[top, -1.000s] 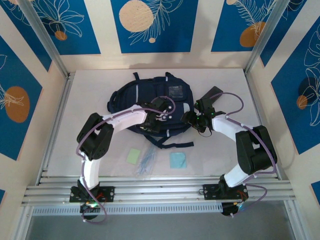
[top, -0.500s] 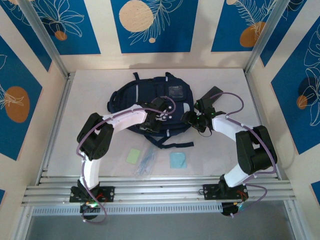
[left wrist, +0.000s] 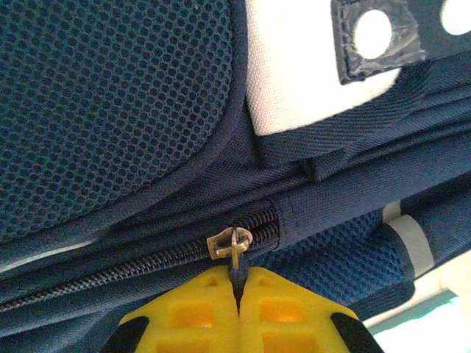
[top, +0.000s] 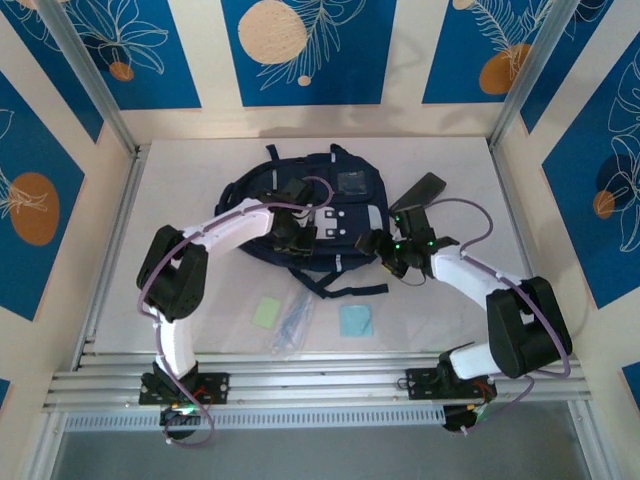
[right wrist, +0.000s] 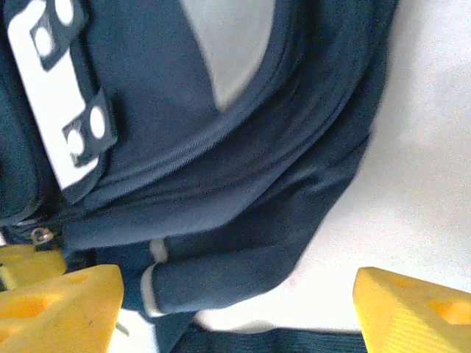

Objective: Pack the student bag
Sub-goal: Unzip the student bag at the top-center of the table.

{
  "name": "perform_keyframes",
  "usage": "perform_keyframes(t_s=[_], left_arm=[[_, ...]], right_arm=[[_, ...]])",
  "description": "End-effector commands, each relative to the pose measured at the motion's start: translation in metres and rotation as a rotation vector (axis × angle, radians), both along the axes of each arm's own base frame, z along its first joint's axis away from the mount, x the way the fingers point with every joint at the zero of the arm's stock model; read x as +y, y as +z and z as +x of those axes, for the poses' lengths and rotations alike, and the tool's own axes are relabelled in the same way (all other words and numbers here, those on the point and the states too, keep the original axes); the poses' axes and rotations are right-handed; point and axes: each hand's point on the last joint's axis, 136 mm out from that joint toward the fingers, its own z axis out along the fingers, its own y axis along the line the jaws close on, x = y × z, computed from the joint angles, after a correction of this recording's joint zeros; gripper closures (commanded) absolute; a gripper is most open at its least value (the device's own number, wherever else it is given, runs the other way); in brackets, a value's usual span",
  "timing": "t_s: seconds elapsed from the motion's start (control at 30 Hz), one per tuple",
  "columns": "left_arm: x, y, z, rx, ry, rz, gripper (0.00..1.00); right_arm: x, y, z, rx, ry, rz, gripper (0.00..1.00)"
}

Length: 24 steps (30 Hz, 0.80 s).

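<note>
Backpack (top: 310, 170) lying flat in the middle of the table (top: 420, 335), left gripper (left wrist: 237, 283) pinched tight on its zipper pull (left wrist: 231, 245), right gripper (right wrist: 235, 309) spread wide by its side, holding nothing

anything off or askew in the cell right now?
Nothing stands out. The student bag lies flat with no visible damage. The left tool is pinched shut on its zipper pull, and the right tool is open at the bag's edge. Nothing spilled.
</note>
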Motion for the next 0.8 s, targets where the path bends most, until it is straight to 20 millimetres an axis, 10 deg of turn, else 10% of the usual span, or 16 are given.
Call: perform_keyframes(t_s=[0.0, 0.23, 0.43, 0.77], left_arm=[[-0.021, 0.029, -0.001, -0.026, -0.041, -0.144, 1.00], [-0.027, 0.037, -0.009, -0.012, -0.073, -0.203, 1.00], [0.005, 0.024, -0.005, -0.033, -0.072, -0.085, 1.00], [0.135, 0.000, 0.018, -0.050, -0.005, 0.338, 1.00]], right_arm=[[0.029, 0.000, 0.001, 0.032, -0.061, 0.167, 0.18], [0.051, -0.016, 0.042, -0.083, -0.174, 0.164, 0.25], [0.033, -0.012, 0.063, -0.189, -0.233, 0.098, 1.00], [0.009, 0.000, 0.081, -0.258, -0.122, -0.039, 1.00]])
